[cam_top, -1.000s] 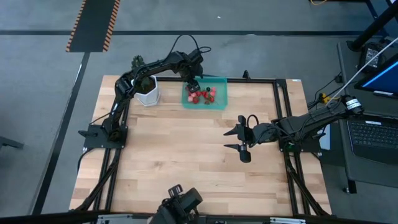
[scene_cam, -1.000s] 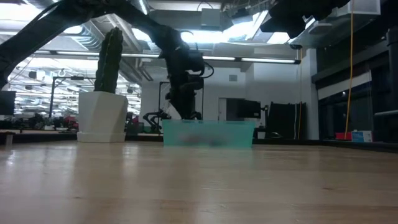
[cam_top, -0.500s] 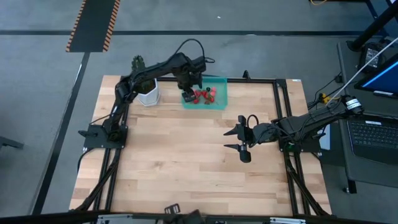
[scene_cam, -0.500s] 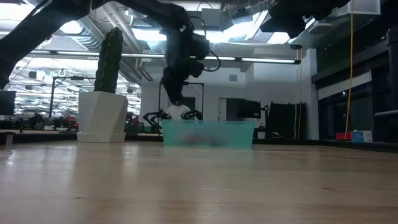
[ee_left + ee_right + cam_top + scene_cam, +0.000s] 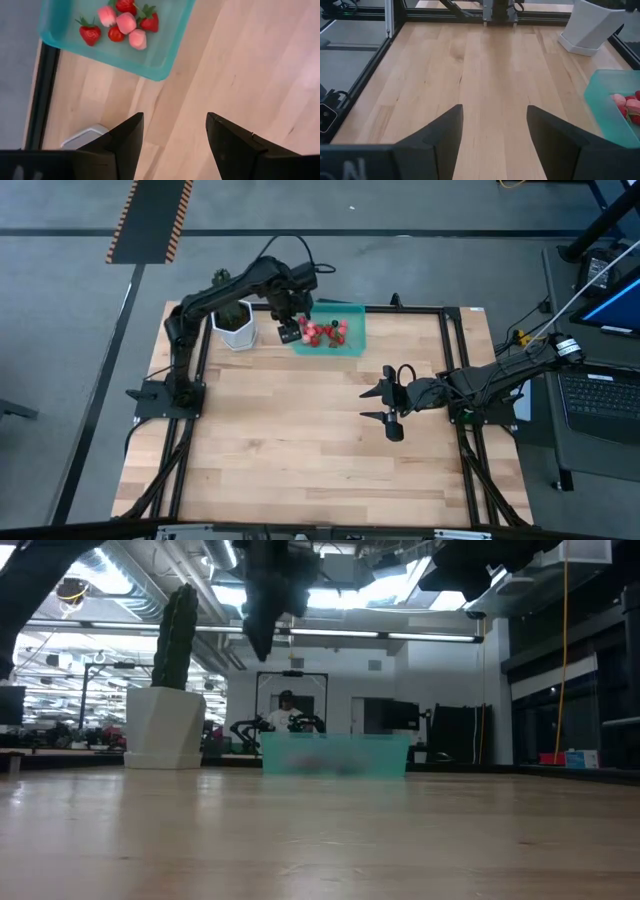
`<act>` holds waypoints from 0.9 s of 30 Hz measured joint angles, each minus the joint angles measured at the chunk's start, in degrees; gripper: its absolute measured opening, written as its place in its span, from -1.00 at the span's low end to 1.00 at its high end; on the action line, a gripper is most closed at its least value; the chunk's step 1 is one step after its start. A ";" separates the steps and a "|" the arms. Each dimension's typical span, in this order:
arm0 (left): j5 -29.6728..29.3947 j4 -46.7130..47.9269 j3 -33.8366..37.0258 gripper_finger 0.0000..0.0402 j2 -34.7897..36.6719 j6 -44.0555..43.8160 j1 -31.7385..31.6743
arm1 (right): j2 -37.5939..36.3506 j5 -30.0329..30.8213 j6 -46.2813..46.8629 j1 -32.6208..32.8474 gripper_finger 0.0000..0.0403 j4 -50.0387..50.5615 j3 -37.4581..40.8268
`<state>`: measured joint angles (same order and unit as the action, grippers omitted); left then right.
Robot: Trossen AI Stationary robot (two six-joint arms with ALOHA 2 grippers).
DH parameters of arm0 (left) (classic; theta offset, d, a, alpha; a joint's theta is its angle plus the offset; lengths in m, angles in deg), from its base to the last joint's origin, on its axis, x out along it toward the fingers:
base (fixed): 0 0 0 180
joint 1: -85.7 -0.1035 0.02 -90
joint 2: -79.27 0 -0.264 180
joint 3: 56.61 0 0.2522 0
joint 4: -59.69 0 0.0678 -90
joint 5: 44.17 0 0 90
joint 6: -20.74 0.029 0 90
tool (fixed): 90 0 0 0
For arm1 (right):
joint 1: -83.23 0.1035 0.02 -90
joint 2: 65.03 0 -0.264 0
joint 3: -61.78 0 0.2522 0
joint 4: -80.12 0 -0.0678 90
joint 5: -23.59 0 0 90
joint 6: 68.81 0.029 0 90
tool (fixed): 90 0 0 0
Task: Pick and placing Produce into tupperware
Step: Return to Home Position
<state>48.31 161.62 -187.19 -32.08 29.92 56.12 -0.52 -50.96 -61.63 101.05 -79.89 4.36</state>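
Produce (image 5: 323, 332) lies heaped in the teal tupperware (image 5: 353, 342) at the far side of the wooden table (image 5: 300, 450), just right of the white hexagonal pot (image 5: 238, 332) that holds a green cactus (image 5: 178, 632). In the left wrist view the pieces show as red strawberries with green tops and paler pink pieces (image 5: 126, 22), clustered together on the floor of the container (image 5: 125, 56) and touching one another; no piece lies on the bare wood around it. The left gripper (image 5: 290, 330) hangs above the table at the tupperware's near-left corner, between the container and the pot. Its two dark fingers (image 5: 127, 145) are spread apart with nothing between them, only plain board below. From table height that arm is raised well clear of the container's rim (image 5: 335, 743), the gripper up near the top of the frame. The right gripper (image 5: 369, 405) waits over the middle-right of the table, well apart from the tupperware, pointing left across the boards – its fingers (image 5: 442, 142) also stand wide with nothing held. In its own camera the container's edge (image 5: 600, 107) and the pot (image 5: 592, 25) sit off to one side.
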 joint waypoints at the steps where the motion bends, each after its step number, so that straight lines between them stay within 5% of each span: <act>1: -0.03 0.32 0.02 0.04 0.79 -0.17 0.15 | 0.00 0.00 -0.03 0.01 0.10 -0.01 0.00; 18: -3.23 0.81 1.26 0.04 17.43 -6.75 2.28 | -1.37 0.00 -4.45 0.01 0.10 -8.78 0.00; 27: 2.71 -13.31 13.84 0.04 35.78 -6.26 2.59 | -6.78 -4.37 -3.19 -4.22 0.10 -8.37 0.02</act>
<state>51.02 148.31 -173.35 3.70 23.67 58.71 -7.30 -55.34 -64.82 96.83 -88.26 4.39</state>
